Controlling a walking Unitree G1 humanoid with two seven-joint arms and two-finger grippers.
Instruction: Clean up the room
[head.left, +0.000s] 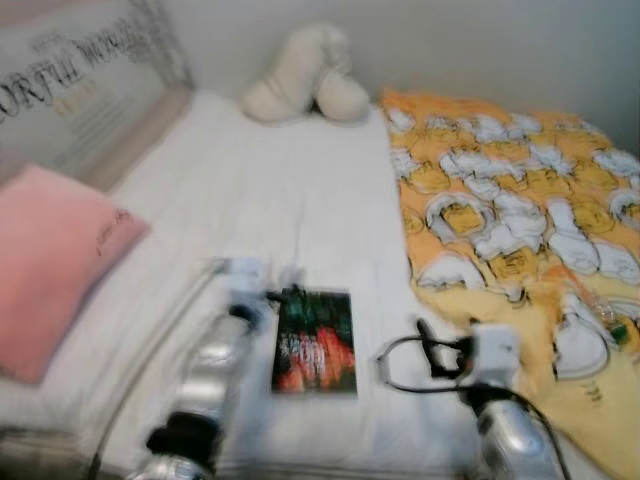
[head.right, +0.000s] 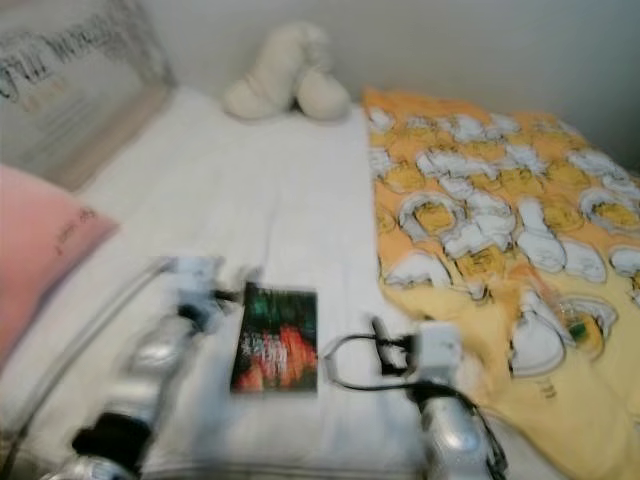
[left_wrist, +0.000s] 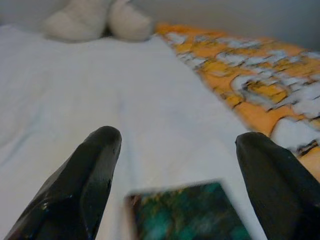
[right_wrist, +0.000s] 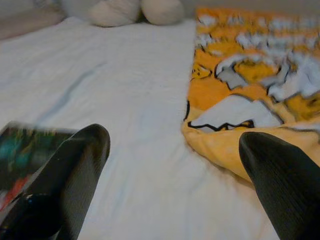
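Bedside, mid-tidy: well off to the left of my left hand (left_wrist: 175, 165), a pink pillow (head.left: 50, 265) lies at the bed's edge, with a larger lettered pillow (head.left: 85, 85) propped behind it at the head end, probably just where they are kept. My left hand hangs low over the white bed (head.left: 290, 190), its two black fingers (left_wrist: 82, 180) spread wide and holding nothing; just below and ahead of them lies a dark book (head.left: 314, 341) with a green and red cover, flat on the sheet and square to me. I judge the spread is set for the book, the one loose item in easy reach and the likeliest thing to clear. Beyond the book the sheet is bare up to a cream plush toy (head.left: 305, 75) resting far ahead by the wall. My right hand (right_wrist: 175, 165) is likewise open and empty, the book off to its left and the near edge of an orange patterned blanket (head.left: 520, 220) just ahead on its right. The blanket is rumpled along that edge, so it may want straightening. Head views are blurred.
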